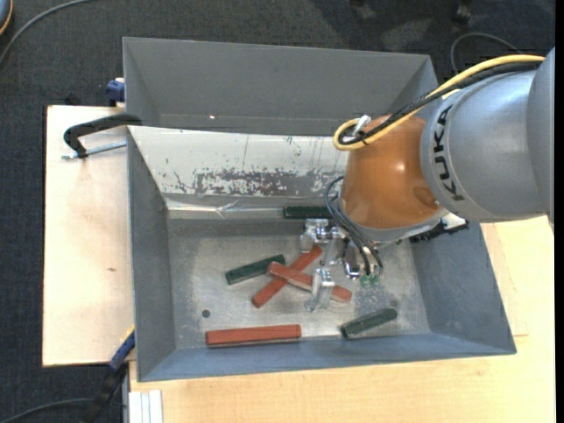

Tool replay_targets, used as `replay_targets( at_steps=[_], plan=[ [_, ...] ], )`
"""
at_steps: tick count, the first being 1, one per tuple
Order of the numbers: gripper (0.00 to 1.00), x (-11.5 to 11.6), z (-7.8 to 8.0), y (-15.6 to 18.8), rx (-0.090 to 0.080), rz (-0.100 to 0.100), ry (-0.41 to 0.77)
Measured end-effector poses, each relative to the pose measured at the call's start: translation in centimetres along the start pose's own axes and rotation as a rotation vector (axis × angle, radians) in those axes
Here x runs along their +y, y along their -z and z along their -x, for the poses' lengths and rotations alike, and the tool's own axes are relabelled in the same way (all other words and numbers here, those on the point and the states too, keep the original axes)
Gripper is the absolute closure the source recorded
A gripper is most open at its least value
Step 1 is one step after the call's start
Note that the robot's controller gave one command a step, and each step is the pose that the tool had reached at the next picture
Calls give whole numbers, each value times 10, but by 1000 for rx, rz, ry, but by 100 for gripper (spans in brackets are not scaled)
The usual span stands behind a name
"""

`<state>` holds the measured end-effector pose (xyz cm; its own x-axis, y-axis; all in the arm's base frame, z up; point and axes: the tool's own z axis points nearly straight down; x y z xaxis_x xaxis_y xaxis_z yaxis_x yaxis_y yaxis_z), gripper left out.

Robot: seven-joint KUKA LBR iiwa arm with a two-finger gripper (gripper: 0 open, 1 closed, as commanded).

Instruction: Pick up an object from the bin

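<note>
My gripper (321,293) reaches down into the middle of the bin floor, its metal fingertips standing over two crossed red-brown bars (295,278). Its fingers look slightly apart, with their tips at or just above the bars. Nothing shows between them. A dark green bar (254,270) lies just left of the crossed pair, touching it. Right of the gripper and nearer the front lies a short dark green bar (369,322).
A long red-brown bar (253,334) lies along the front wall. Another dark green bar (306,211) rests at the back wall, partly under the arm's orange cover. The bin's left half also holds a small dark speck.
</note>
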<state>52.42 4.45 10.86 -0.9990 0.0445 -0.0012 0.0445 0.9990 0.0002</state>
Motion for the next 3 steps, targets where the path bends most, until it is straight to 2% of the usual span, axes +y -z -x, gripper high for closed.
replay_targets(
  at_steps=[1, 2, 3],
  plan=[
    [0, 8, -13, -38, 0, 1, -204],
    [0, 9, -12, -37, -3, 2, -204],
    [100, 8, -9, -35, -11, 3, -205]
  ],
)
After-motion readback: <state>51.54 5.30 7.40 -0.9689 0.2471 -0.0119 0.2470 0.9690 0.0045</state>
